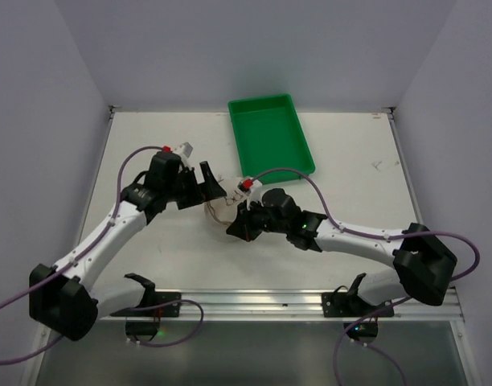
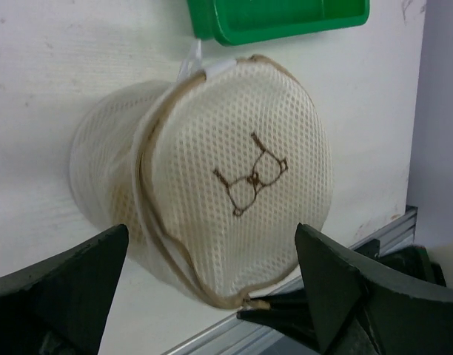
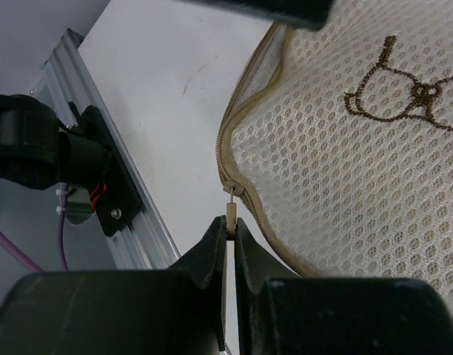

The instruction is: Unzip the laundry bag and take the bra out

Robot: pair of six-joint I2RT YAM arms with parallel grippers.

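Right fingers [image 3: 210,255] clamped on zipper pull [image 3: 231,209], left fingers [image 2: 67,285] spread wide facing laundry bag [image 2: 241,133], both reaching inward.

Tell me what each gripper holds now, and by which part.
Right gripper: jaws shut on the laundry bag's zipper pull. Left gripper: open, holding nothing.

Top view looks down from behind; both wrist views, probably opposed, closely share the laundry bag [image 2: 234,133].
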